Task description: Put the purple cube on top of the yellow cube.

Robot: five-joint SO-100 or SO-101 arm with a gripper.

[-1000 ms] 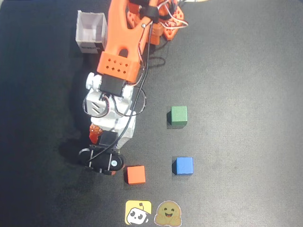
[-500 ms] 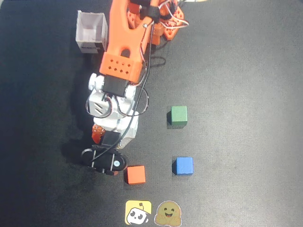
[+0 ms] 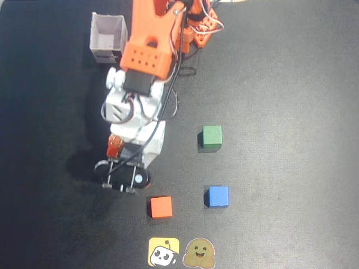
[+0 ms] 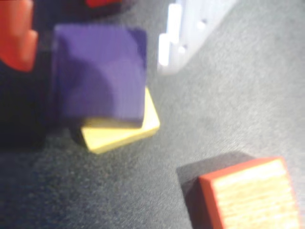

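Observation:
In the wrist view the purple cube (image 4: 100, 71) rests on top of the yellow cube (image 4: 121, 129), turned a little against it and overhanging to the upper left. My gripper (image 4: 93, 50) straddles the purple cube. The orange finger (image 4: 16, 40) stands to its left and the white finger (image 4: 171, 45) to its right, each with a small gap to the cube. The jaws look open. In the overhead view the gripper (image 3: 122, 176) sits left of centre and hides both cubes beneath it.
A red cube (image 3: 160, 206) lies just right of the gripper and shows in the wrist view (image 4: 248, 195). A blue cube (image 3: 217, 196) and a green cube (image 3: 211, 137) lie further right. A white open box (image 3: 107, 38) stands at the back. Two stickers (image 3: 164, 251) lie at the front edge.

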